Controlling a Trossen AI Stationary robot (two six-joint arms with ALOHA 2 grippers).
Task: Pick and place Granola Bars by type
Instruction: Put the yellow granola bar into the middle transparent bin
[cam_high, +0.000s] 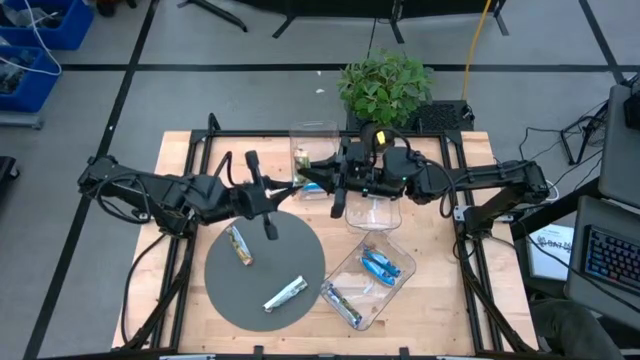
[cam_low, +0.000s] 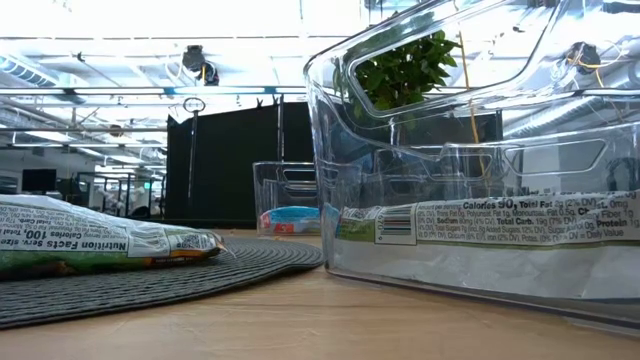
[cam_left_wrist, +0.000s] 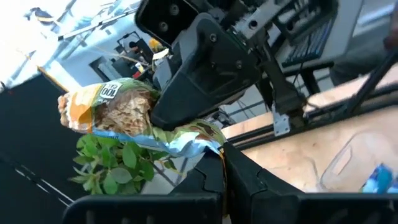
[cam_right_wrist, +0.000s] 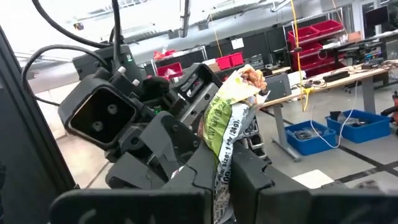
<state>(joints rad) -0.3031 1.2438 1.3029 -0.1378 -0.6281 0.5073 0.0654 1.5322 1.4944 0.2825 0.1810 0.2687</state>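
Observation:
One granola bar (cam_high: 315, 186), with a wrapper that runs from tan through green to blue, hangs in the air over the table's middle between my two grippers. My left gripper (cam_high: 304, 186) comes in from the left and my right gripper (cam_high: 329, 186) from the right. Both are shut on this bar. A tan bar (cam_high: 238, 243) and a silvery bar (cam_high: 284, 293) lie flat on the round grey mat (cam_high: 225, 290). Blue bars (cam_high: 380, 262) lie in the near clear bin (cam_high: 398, 285). My left gripper pinches the bar's blue-green end (cam_left_wrist: 208, 144) between its two fingers, coming level from the table's left. The bar is lifted clear, and its tan end (cam_left_wrist: 78, 106) sticks out free beyond the fingers. My right gripper pinches the green part of the same bar (cam_right_wrist: 222, 163) between its two fingers, coming nearly level from the table's right. The tan end (cam_right_wrist: 250, 76) rises free above the fingers. The printed back of the wrapper faces this wrist view.
A second clear bin (cam_high: 375, 210) sits under the grippers, and a third (cam_high: 315, 145) with a bar in it stands farther back. A potted plant (cam_high: 385, 85) stands at the table's far edge. In the low view a bar (cam_low: 100, 240) lies on the mat beside a bin wall (cam_low: 480, 150).

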